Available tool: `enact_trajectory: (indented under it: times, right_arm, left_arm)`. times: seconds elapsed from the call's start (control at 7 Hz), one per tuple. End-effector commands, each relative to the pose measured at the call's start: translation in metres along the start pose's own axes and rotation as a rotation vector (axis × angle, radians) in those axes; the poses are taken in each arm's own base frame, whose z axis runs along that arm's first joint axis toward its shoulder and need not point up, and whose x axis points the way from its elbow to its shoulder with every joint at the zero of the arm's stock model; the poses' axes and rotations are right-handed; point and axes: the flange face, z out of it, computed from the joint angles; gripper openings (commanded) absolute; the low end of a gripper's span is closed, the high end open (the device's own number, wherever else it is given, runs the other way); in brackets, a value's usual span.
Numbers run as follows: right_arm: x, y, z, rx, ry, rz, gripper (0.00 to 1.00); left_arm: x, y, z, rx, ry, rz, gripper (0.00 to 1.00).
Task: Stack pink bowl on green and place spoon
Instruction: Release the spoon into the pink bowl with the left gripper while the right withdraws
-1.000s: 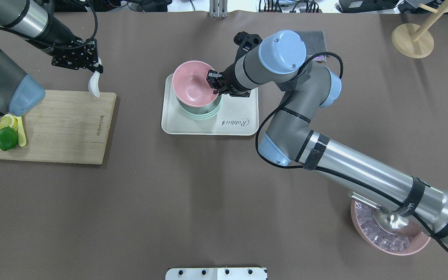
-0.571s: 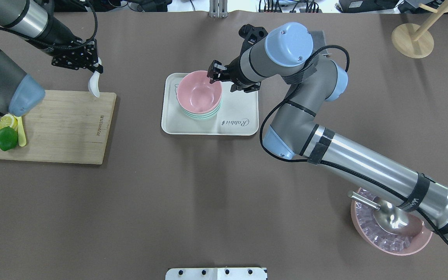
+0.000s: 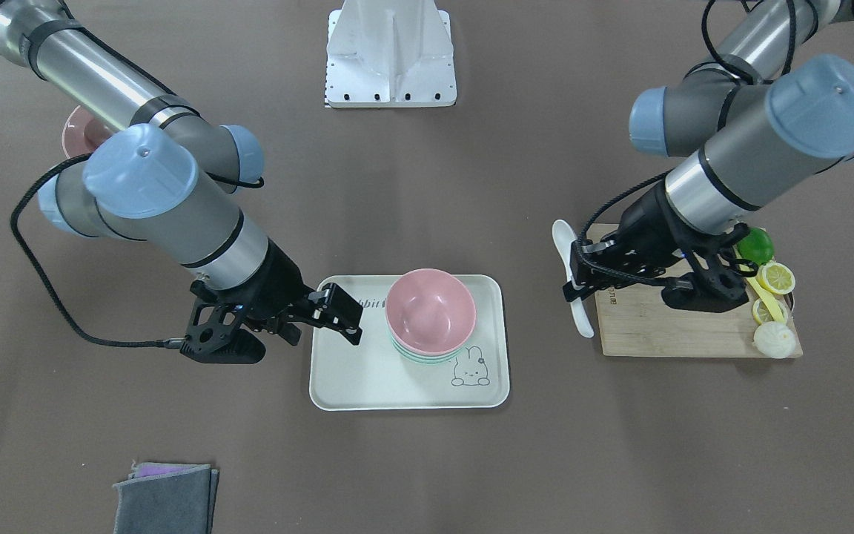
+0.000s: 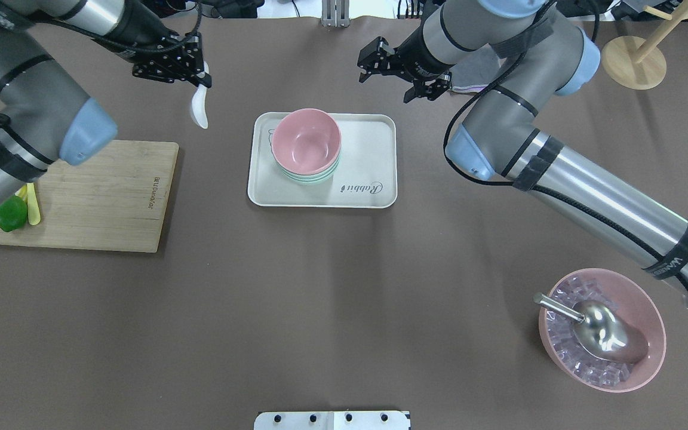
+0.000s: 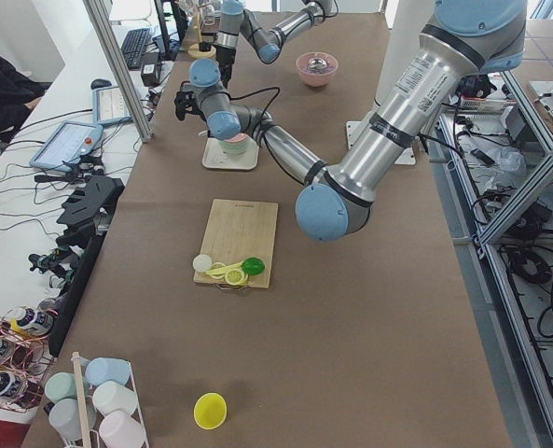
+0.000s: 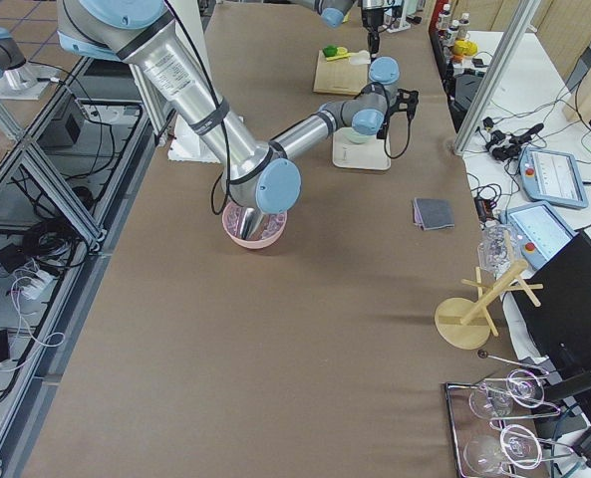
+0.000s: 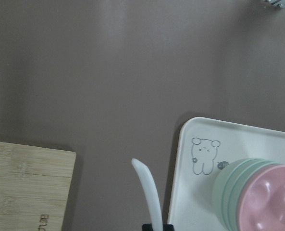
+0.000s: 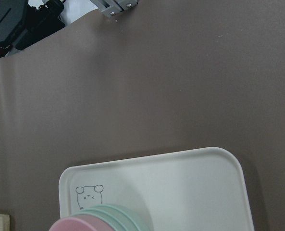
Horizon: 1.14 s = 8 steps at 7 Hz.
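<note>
The pink bowl (image 4: 307,140) sits nested on the stack of green bowls (image 4: 310,175) at the left of the white tray (image 4: 368,191). It also shows in the front view (image 3: 431,308). My right gripper (image 4: 366,63) is open and empty, raised beyond the tray's far edge, apart from the bowls. In the front view my right gripper (image 3: 344,315) hangs beside the tray's corner. My left gripper (image 4: 200,74) is shut on a white spoon (image 4: 199,110) that hangs down to the left of the tray. The left wrist view shows the spoon (image 7: 149,192) next to the tray's edge (image 7: 180,192).
A wooden cutting board (image 4: 93,197) with a lime (image 4: 9,214) and lemon slices lies at the left. A pink bowl of ice with a metal scoop (image 4: 601,337) stands near right. A wooden stand (image 4: 633,60) is far right, and a grey cloth (image 3: 164,497) lies beyond the tray.
My right gripper let go of the pink bowl, which settled level on the green bowls, then rose and drew back beyond the tray. My left arm carried the spoon right, toward the tray.
</note>
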Motion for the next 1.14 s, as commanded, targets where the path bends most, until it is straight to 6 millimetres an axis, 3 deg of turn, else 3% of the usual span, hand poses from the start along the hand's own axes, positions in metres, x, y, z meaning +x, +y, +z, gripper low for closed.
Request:
enact_trajectory:
  times: [0.0, 0.14, 0.29, 0.71, 0.86, 1.0]
  right_arm:
    - [0.019, -0.024, -0.02, -0.008, 0.016, -0.008, 1.0]
    - [0.026, -0.027, -0.023, -0.006, 0.018, -0.005, 1.0]
    - [0.03, -0.028, -0.023, -0.006, 0.02, -0.003, 1.0]
    - [0.034, -0.028, -0.022, 0.0, 0.022, -0.003, 1.0]
    - [0.034, -0.028, -0.022, 0.0, 0.022, -0.003, 1.0]
    - [0.034, -0.028, -0.022, 0.0, 0.023, -0.002, 1.0]
  left_arm:
    - [0.054, 0.021, 0.062, 0.149, 0.061, 0.062, 0.0]
    - [0.085, 0.025, 0.081, 0.177, 0.066, 0.079, 0.0]
    - [0.099, 0.038, 0.097, 0.21, 0.061, 0.091, 0.0]
    - [0.094, 0.047, 0.12, 0.23, 0.058, 0.1, 0.0]
    - [0.093, 0.047, 0.121, 0.231, 0.054, 0.102, 0.6]
    - [0.09, 0.048, 0.122, 0.23, 0.052, 0.106, 0.98]
